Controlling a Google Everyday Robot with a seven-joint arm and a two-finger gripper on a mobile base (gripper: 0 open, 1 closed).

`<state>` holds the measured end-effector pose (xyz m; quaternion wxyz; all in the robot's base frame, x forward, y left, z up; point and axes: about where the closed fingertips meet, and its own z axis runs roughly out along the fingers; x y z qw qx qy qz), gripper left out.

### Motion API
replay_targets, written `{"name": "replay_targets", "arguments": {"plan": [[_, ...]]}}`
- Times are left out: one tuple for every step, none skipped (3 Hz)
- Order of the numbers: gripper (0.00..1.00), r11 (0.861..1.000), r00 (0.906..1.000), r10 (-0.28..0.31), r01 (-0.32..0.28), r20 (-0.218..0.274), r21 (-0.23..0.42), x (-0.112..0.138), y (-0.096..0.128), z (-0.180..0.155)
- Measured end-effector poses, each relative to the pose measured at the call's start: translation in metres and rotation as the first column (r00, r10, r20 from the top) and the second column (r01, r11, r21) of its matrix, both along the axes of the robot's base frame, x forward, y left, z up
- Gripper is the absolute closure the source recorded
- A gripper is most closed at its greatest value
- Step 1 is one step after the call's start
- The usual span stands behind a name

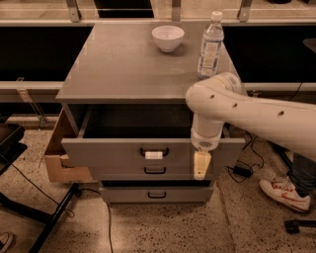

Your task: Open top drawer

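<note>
Camera view: gripper [200,166] @ top drawer [111,154]

The floor [163,230] was pale speckled terrazzo under dim, warm light. A grey desk [128,66] stood in the middle of the room, its flat top catching a dull sheen. Behind it ran dark panels [34,49], with a pale rail [29,85] below them and metal posts [74,10] rising from a light ledge above. A brown cardboard box [55,159] sat on the floor against the desk's left side. Black cables [101,217] trailed over the floor near a slanted black stand leg [52,222]. At the right, a white sneaker [282,192] rested on the floor, with a black power adapter [242,171] nearby. The hand [200,170] hung pointing down before the desk's right front.
</note>
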<state>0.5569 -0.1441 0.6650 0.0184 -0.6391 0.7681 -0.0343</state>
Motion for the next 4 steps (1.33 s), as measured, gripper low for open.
{"name": "replay_targets", "arguments": {"plan": [[0.41, 1.000, 0.9991, -0.016, 0.015, -0.040, -0.021, -0.026, -0.002, -0.008], [0.64, 0.999, 0.9985, -0.024, 0.022, -0.050, -0.036, -0.036, -0.002, -0.006], [0.96, 0.998, 0.9969, -0.035, 0.030, -0.071, -0.061, -0.057, 0.000, 0.000], [1.00, 0.998, 0.9969, -0.035, 0.030, -0.071, -0.061, -0.059, -0.002, 0.000]]}}
